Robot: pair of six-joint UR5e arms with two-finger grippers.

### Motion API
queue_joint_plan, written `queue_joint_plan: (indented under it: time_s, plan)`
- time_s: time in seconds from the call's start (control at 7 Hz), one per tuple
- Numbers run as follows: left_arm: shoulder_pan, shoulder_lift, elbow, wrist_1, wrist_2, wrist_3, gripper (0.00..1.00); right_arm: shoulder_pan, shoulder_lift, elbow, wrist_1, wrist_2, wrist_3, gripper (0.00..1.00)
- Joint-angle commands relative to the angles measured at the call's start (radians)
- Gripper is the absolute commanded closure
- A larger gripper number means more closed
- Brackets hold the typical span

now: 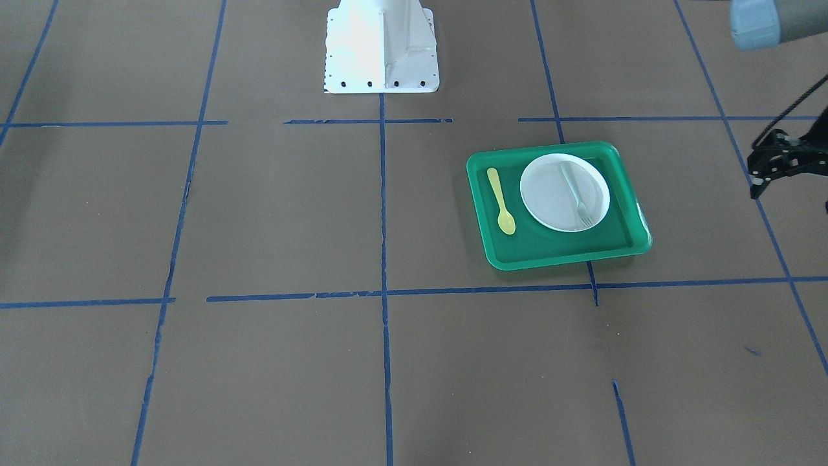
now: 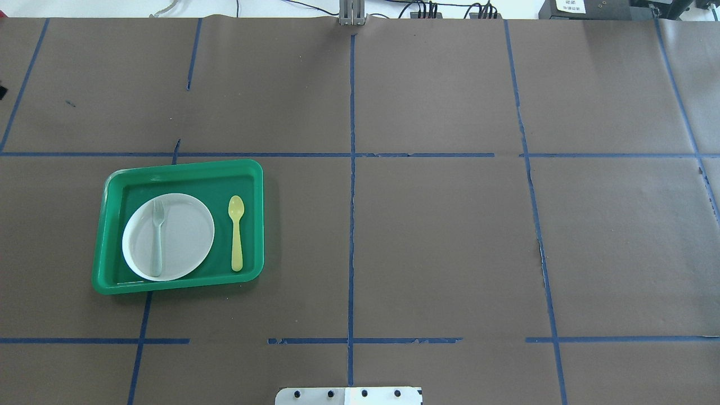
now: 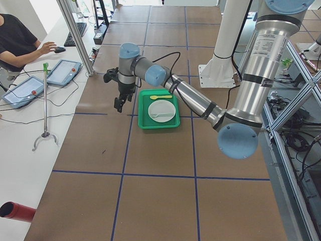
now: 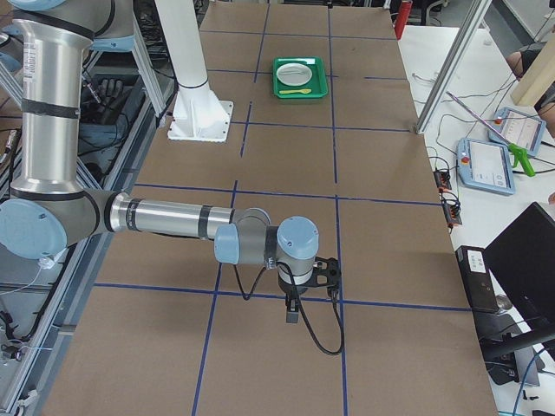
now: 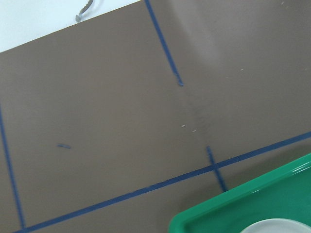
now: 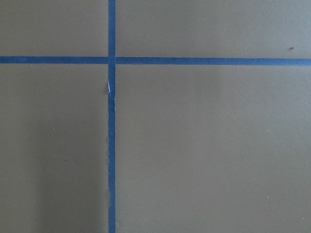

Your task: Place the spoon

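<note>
Green tray [image 2: 185, 165]: spoon [image 2: 237, 236] beside plate [image 2: 188, 236] | plate: fork [image 2: 157, 239]

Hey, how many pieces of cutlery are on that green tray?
2. The yellow spoon lies in the green tray beside the white plate; the grey fork lies on the plate. None seems hidden.
</note>
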Motion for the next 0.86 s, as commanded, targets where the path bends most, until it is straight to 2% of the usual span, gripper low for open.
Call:
queue_joint_plan:
  time_s: [0.0,0.29,0.71]
  plan:
    - [-0.159,0.142,0.156,-0.146,-0.109,0.215,0.0,0.0,0.0,0.0,0.002,0.0,0.0,0.0]
    - [-0.256,0.23,0.197,-0.163,-0.127,0.217,0.0,0.0,0.0,0.0,0.0,0.0,0.0,0.0]
    - [-0.258,0.263,0.22,-0.13,-0.154,0.138,0.0,0.0,0.0,0.0,0.0,0.0,-0.001,0.0]
